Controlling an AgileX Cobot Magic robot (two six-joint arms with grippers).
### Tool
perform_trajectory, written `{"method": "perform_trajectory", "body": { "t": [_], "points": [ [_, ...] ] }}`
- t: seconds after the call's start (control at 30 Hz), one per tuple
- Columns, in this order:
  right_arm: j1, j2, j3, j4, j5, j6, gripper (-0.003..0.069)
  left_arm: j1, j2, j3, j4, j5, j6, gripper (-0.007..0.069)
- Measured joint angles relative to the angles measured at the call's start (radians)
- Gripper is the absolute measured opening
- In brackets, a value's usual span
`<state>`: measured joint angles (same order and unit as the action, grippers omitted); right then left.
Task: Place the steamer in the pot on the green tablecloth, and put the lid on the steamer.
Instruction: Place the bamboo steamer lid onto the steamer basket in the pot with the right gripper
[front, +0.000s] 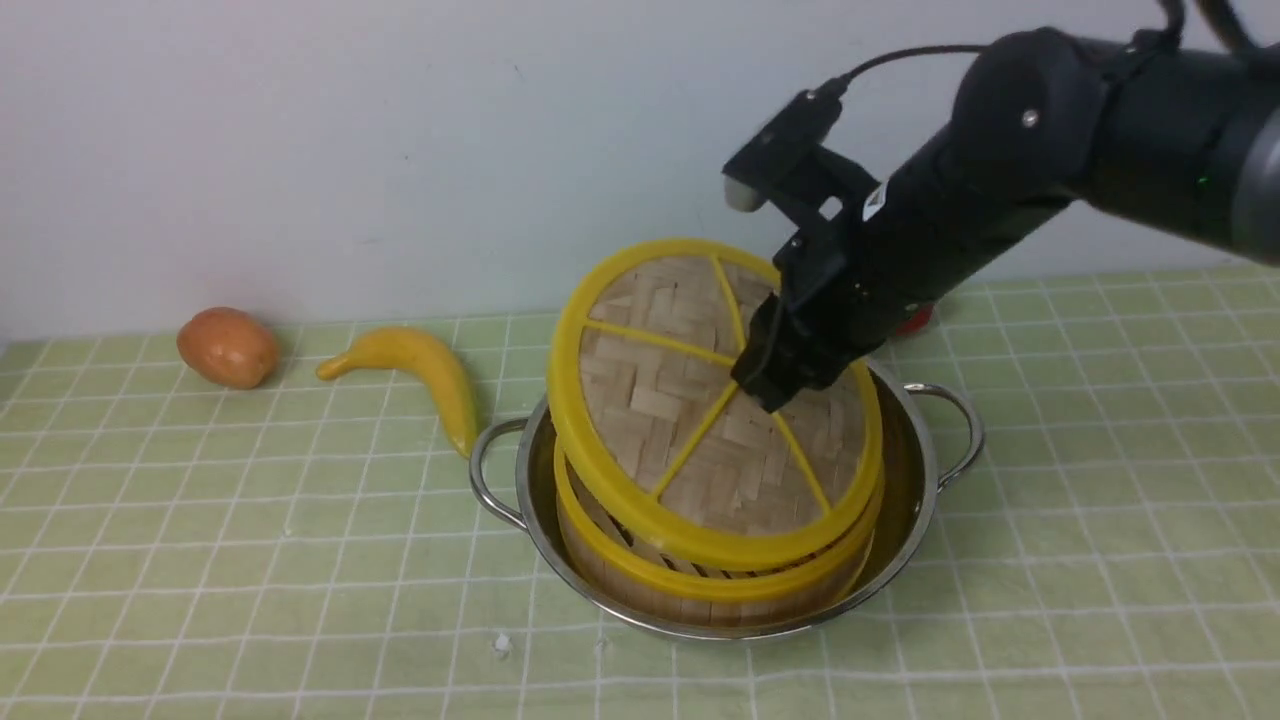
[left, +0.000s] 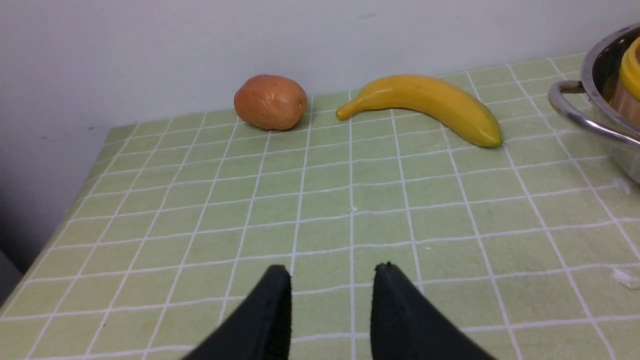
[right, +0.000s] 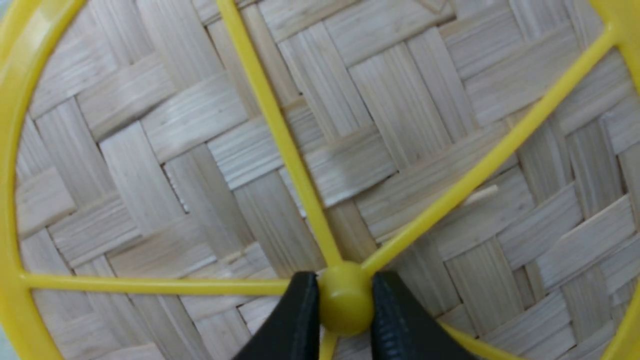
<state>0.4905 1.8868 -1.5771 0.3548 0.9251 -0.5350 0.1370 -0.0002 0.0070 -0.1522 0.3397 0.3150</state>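
Note:
The steamer (front: 700, 585) sits inside the steel pot (front: 905, 500) on the green tablecloth (front: 250, 560). The lid (front: 650, 400) is tilted over the steamer, its near edge low on the steamer's rim and its far edge raised. My right gripper (front: 775, 385) is shut on the lid's yellow hub (right: 345, 297), one finger on each side. The woven lid (right: 350, 150) fills the right wrist view. My left gripper (left: 331, 272) is open and empty, low over the cloth left of the pot (left: 600, 115); it does not show in the front view. The steamer's contents are hidden.
A yellow banana (front: 425, 370) lies just left of the pot's left handle and shows in the left wrist view (left: 425, 102). A brown potato-like fruit (front: 228, 346) lies further left near the wall. A red object (front: 915, 318) peeks out behind the right arm.

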Motion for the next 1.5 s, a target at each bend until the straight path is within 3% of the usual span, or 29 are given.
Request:
{"method": "perform_trajectory", "body": {
  "t": [0.23,0.53,1.1,1.5],
  "points": [
    [0.01,0.017,-0.014,-0.034,0.017,0.027,0.0147,0.0,0.0,0.0,0.0,0.0,0.0,0.0222],
    [0.026,-0.091,-0.015,-0.195,0.159,0.123,0.0147,0.0,0.0,0.0,0.0,0.0,0.0,0.0232],
    [0.026,0.066,-0.012,-0.118,-0.033,0.077,0.0147,0.0,0.0,0.0,0.0,0.0,0.0,0.0243],
    [0.026,0.088,-0.013,-0.041,-0.057,0.001,0.0146,0.0,0.0,0.0,0.001,0.0,0.0,0.0243]
  ]
}}
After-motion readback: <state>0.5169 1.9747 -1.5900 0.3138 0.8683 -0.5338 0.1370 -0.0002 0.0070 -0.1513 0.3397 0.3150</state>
